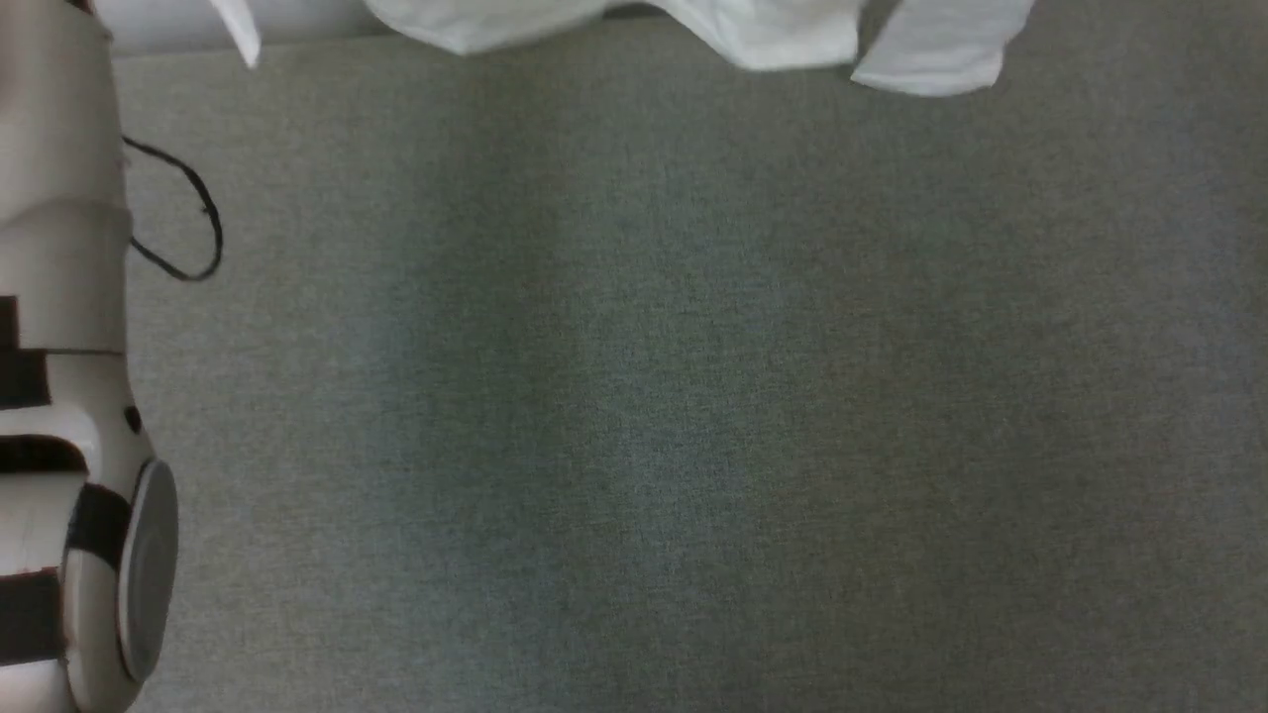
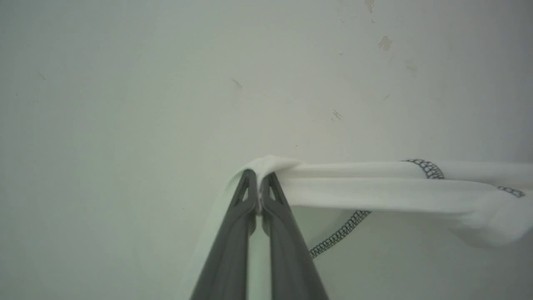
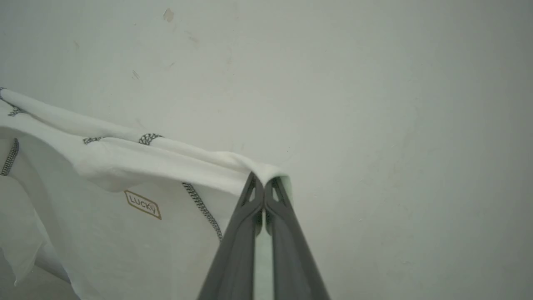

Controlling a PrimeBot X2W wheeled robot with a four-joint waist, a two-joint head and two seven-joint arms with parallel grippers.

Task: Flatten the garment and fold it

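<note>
The garment (image 1: 792,35) is a white thin shirt; its lower edges hang into the top of the head view above the grey table (image 1: 654,396). In the left wrist view my left gripper (image 2: 259,177) is shut on a bunched fold of the garment (image 2: 374,187), which stretches taut to the right with grey-and-white seam stitching (image 2: 339,235). My right gripper (image 3: 263,183) is shut on another bunched corner in the right wrist view, and the garment (image 3: 125,162) runs off to the left from it. A brown-outlined neck label (image 3: 143,204) shows on the cloth hanging below.
My pale left arm (image 1: 69,396) runs down the left edge of the head view, with a black cable loop (image 1: 183,213) beside it. A plain pale wall (image 2: 166,83) with small marks lies behind both grippers.
</note>
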